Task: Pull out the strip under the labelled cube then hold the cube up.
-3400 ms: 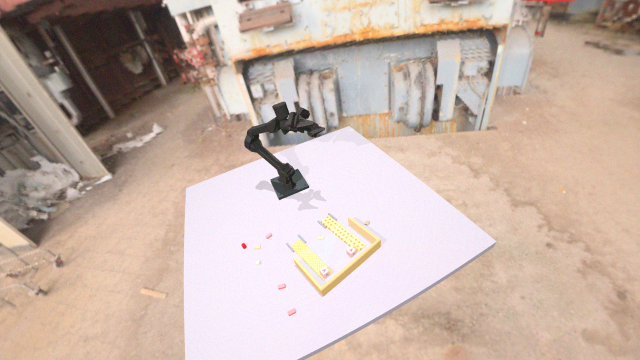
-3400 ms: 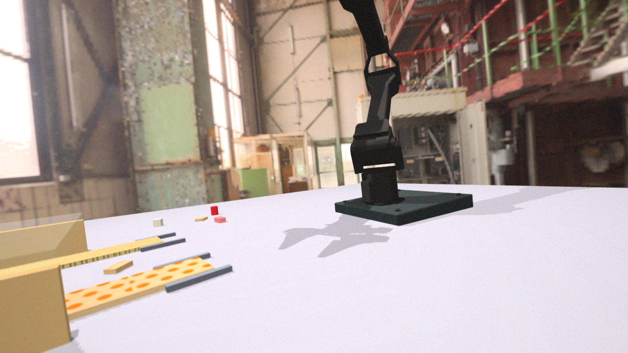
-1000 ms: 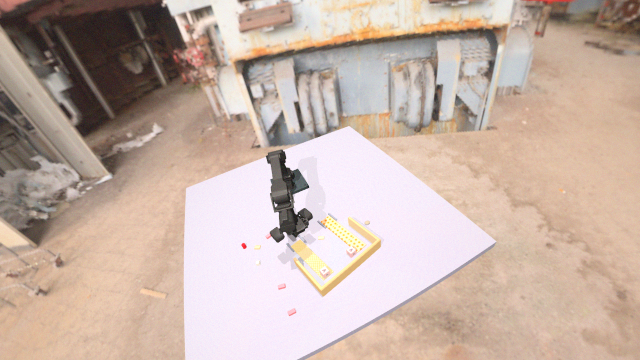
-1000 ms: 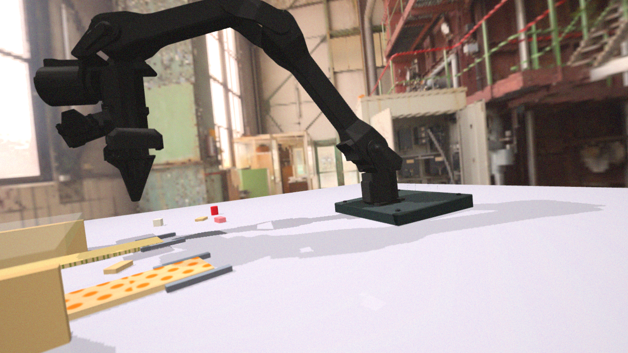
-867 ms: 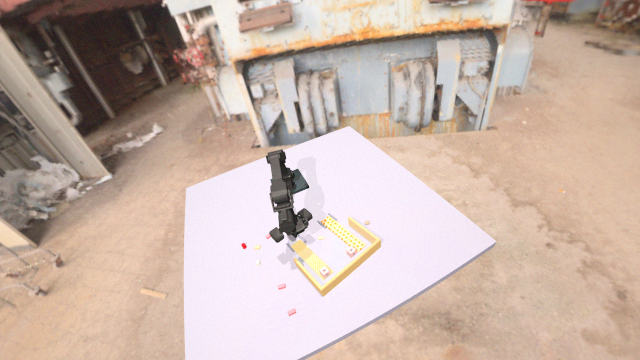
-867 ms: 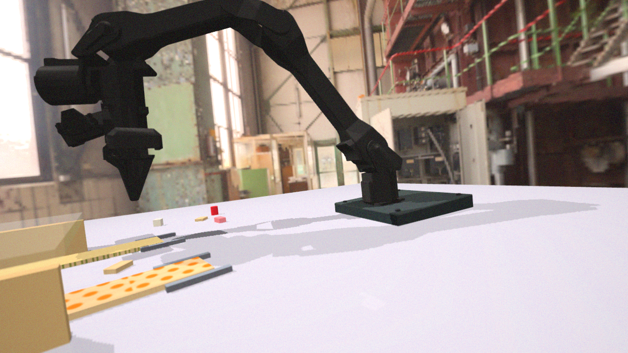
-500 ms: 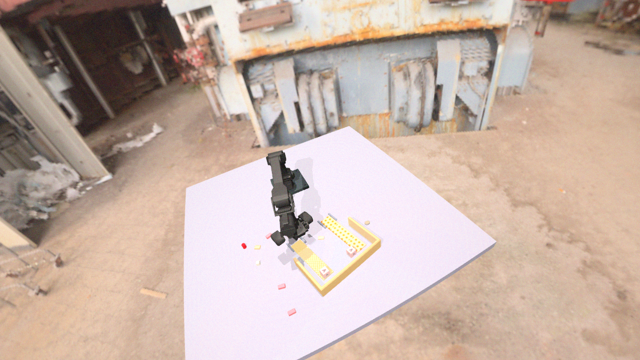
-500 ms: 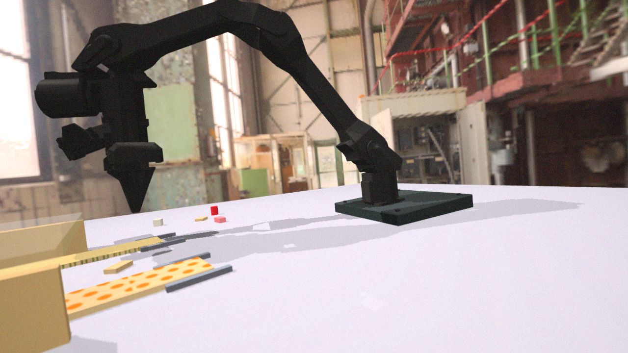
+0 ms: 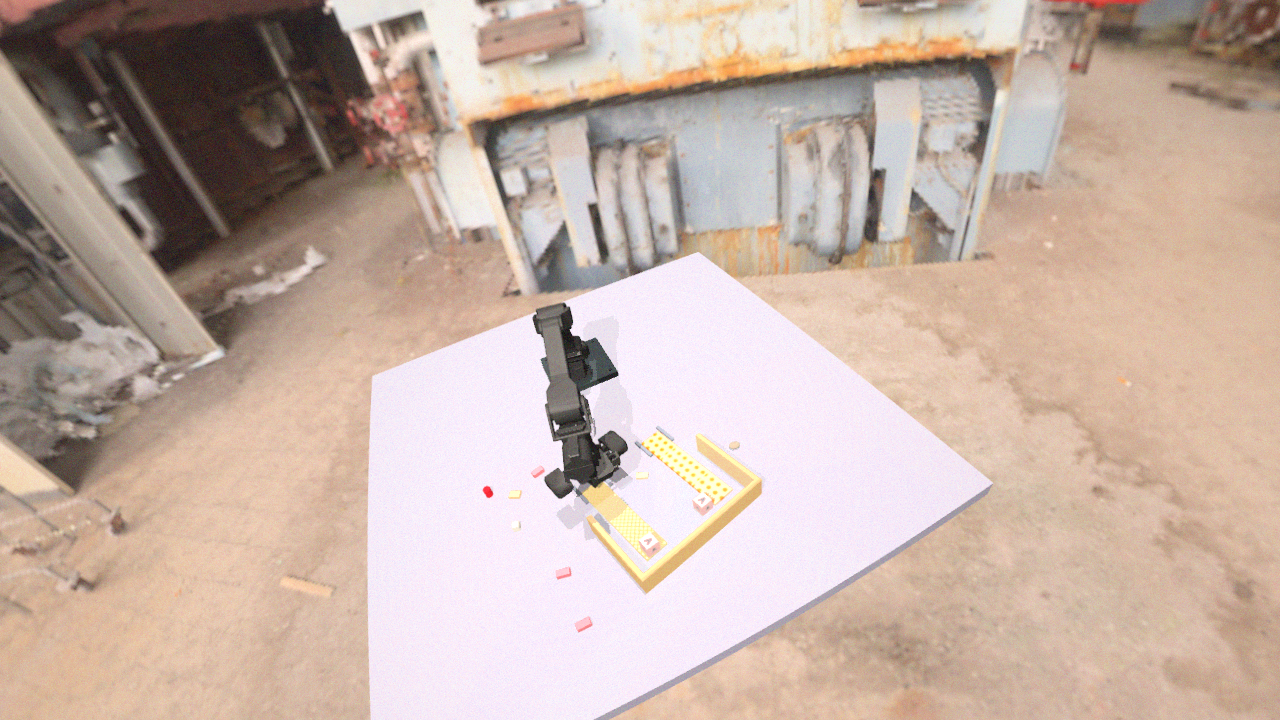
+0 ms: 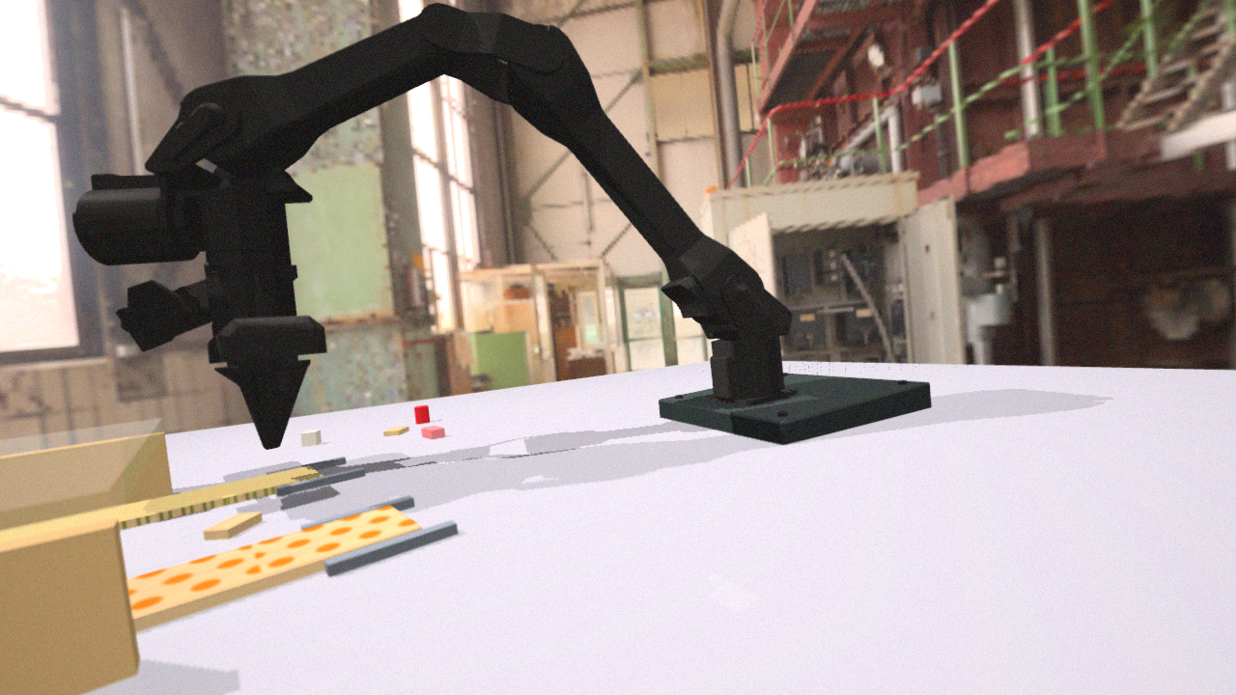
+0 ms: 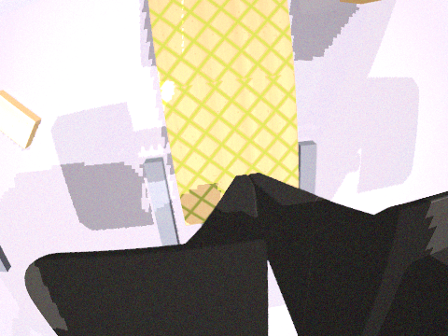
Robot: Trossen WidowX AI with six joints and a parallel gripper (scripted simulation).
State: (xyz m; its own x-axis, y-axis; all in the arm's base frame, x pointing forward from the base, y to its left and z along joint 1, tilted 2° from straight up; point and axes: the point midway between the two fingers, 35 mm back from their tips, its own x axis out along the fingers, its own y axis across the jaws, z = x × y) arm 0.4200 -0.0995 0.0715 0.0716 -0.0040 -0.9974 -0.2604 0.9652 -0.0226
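The yellow lattice strip lies flat, its near end between two grey rails. A pale cube lettered A rests on its far end. The dotted strip lies roughly parallel, and a second cube lettered A stands at its far end, seemingly beside its edge. Neither cube shows in the wrist view. My gripper points down, shut and empty, a little above the lattice strip near its near end. Any contact with the strip cannot be made out.
A yellow three-sided wall surrounds the strips' far ends. Grey rails flank the lattice strip's near end. A tan block lies between the strips. A red cylinder and pink blocks lie outside.
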